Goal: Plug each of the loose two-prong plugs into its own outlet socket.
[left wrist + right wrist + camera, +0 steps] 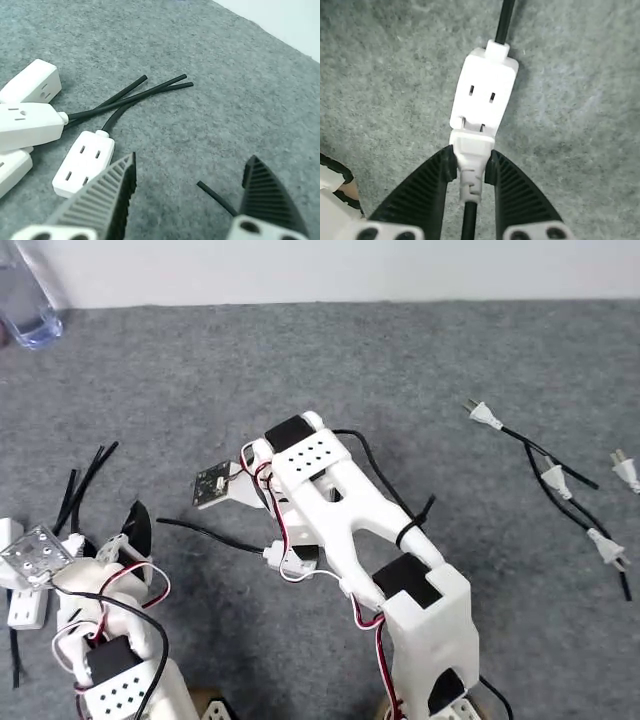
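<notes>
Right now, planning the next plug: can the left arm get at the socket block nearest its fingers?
Probably yes. Its fingers stand open, and the socket block lies right beside one of them, with nothing on top.

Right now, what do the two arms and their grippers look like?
The left arm and right arm are white plastic shells with black motor blocks and rows of small holes. Red, white and black wires run along them. The left gripper and right gripper have black, ribbed, pointed fingers on white bases.
</notes>
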Robot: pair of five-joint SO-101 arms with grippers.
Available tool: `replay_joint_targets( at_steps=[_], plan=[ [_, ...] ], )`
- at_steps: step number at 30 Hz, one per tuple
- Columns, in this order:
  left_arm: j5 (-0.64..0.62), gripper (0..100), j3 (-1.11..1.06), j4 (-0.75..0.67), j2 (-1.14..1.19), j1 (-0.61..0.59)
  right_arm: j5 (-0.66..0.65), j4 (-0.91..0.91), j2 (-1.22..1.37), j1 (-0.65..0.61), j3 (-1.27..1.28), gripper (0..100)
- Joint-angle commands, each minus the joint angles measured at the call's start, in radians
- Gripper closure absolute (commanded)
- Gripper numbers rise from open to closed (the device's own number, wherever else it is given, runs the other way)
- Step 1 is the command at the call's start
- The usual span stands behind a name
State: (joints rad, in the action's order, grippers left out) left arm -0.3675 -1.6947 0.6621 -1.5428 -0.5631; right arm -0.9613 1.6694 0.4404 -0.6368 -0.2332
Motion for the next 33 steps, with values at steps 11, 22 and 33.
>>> replay_joint_targets(
  at_steps=[11, 22, 33],
  plan=[
    [0.008, 67, 0.005, 0.003, -0.006, -0.006, -0.049, -0.047, 0.001, -0.007, -0.041, 99.1],
    [0.008, 67, 0.005, 0.003, -0.006, -0.006, -0.058, -0.157, 0.038, -0.008, 0.084, 99.1],
    [0.008, 67, 0.005, 0.005, -0.006, -0.006, -0.058, -0.248, 0.047, -0.008, 0.204, 99.1]
  ],
)
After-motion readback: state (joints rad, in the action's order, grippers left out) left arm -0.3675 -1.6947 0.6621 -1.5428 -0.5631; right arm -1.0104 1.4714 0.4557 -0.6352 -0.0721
